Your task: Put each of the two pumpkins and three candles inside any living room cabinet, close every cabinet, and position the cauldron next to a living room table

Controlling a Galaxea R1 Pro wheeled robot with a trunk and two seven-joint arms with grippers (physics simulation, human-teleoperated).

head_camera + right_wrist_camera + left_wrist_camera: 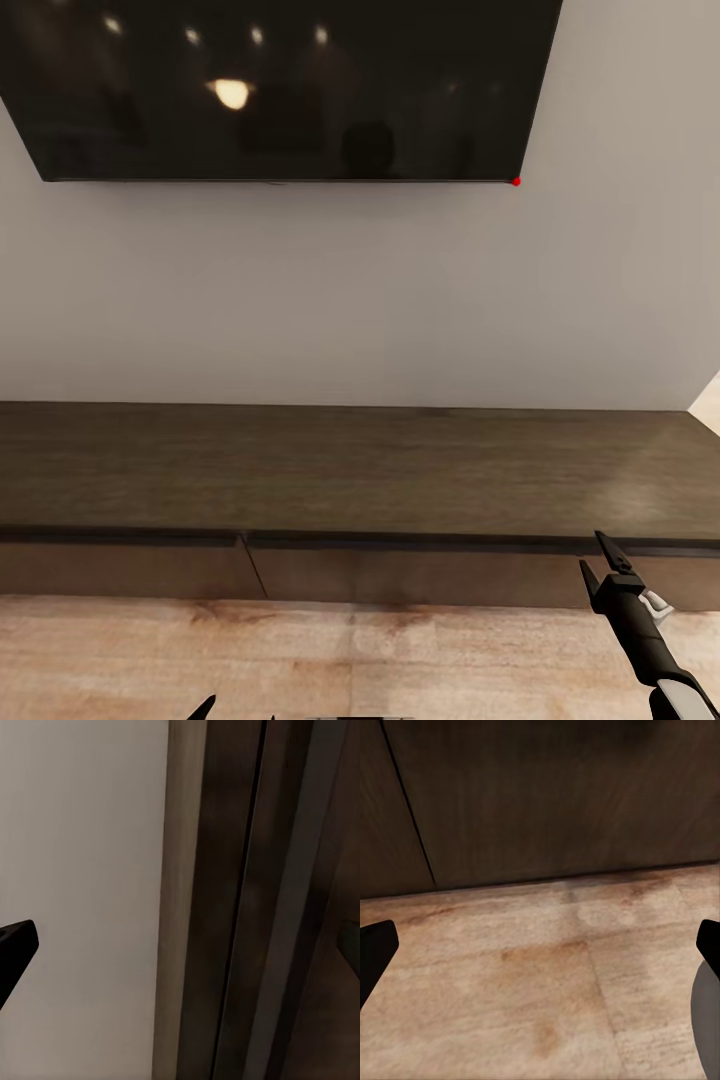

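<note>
Head view, left to right, all placed rel. to the cabinet: long low dark-brown unit along the wall, flat top bare, front panels shut w/ a vertical seam left of centre; dark TV screen on the wall above it; wood floor in front. Left gripper is below the cabinet front, pointing at floor and lower panel edge; fingers at the frame's sides, jaws wide apart, nothing held. Right gripper is raised in front of the cabinet's right part, tips level w/ the top panel edge; jaws parted, empty. Judged step: approach to open a panel, prior to loading pumpkins and candles; next move likely needs the right tips hooked on the handleless panel's upper lip, then a pull outward.
</note>
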